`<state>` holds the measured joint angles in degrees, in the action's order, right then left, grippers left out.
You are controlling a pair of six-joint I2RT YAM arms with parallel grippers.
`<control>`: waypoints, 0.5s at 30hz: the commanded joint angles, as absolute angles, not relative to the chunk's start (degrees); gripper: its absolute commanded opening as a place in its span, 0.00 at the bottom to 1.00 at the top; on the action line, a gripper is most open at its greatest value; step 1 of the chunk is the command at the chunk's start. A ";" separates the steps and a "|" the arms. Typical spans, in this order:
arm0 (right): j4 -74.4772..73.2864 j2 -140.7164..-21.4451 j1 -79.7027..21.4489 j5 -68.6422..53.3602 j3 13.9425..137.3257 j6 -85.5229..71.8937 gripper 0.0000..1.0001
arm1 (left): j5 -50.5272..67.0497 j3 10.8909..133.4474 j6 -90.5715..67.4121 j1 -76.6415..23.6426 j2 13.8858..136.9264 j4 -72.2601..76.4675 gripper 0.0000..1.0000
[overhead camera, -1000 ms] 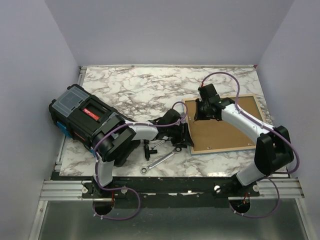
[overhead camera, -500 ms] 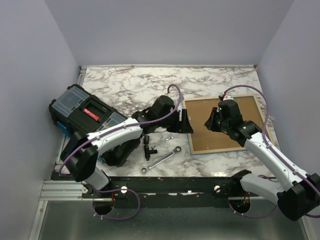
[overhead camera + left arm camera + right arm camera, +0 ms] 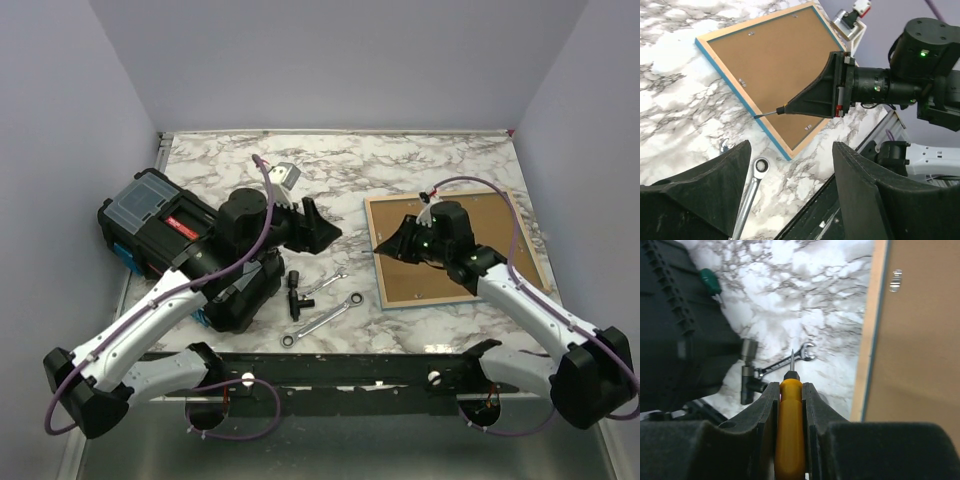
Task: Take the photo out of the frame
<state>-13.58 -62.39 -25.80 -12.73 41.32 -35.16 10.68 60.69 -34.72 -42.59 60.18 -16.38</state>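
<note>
The frame [image 3: 470, 262] lies face down on the right of the marble table, showing its brown back and narrow turquoise border; it also shows in the left wrist view [image 3: 772, 70] and the right wrist view [image 3: 920, 350]. The photo is hidden under the back. My right gripper [image 3: 383, 244] is shut on a yellow-handled screwdriver [image 3: 789, 425], whose thin tip [image 3: 758, 116] hovers by the frame's left edge. My left gripper [image 3: 322, 229] is open and empty, raised above the table left of the frame, its fingers [image 3: 715, 195] wide apart.
A black toolbox [image 3: 165, 235] stands at the left. A ratchet wrench [image 3: 320, 322], a small spanner [image 3: 326, 285] and a black T-shaped tool [image 3: 294, 296] lie between the toolbox and the frame. Small metal clips [image 3: 742, 82] sit along the frame's back.
My left gripper has pulled away from the frame's left edge, up and to the left. My right gripper has risen a little near the frame's left edge, still holding the screwdriver.
</note>
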 commanded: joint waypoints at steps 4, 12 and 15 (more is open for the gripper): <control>3.85 -70.09 -26.80 -25.03 37.85 -44.60 0.01 | 5.98 57.39 -28.76 -41.49 51.98 -22.24 0.70; 3.14 -77.58 -33.29 -22.17 40.41 -43.69 0.01 | 4.74 57.32 -23.66 -41.05 47.56 -25.50 0.72; 5.80 -79.14 -35.29 -21.87 39.38 -45.28 0.01 | 4.22 57.53 -22.02 -41.05 46.62 -26.37 0.72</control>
